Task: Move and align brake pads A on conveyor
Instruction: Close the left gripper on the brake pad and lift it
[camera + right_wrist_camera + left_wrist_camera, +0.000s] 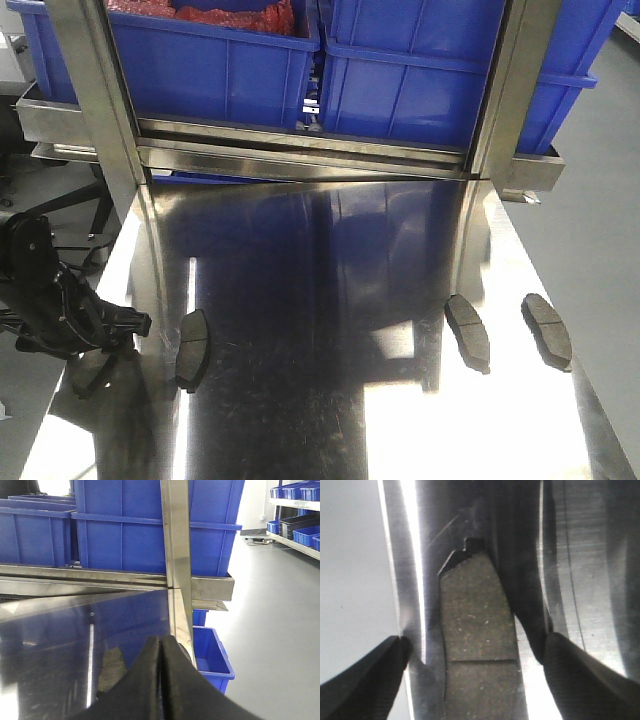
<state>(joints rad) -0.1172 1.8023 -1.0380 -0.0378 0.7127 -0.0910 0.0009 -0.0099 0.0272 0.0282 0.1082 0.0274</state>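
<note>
Hanging wide open over the shiny bench [330,280], the left tool [476,639] has one brake pad [476,610] lying flat between its fingers, touching neither, and three more pads [468,332] [547,330] lie to its right, while the right tool [161,680] is pressed closed on nothing, facing blue bins [125,530] beyond.

Hard overhead light throws white glare streaks across the steel table [330,330] — one runs just left of the pad [475,615] between the left claw's [476,639] fingers [365,680], which blur into dark wedges. Beyond the right claw [161,647], the floor [270,630] looks pale and washed — the claw itself dark, unfocused.
</note>
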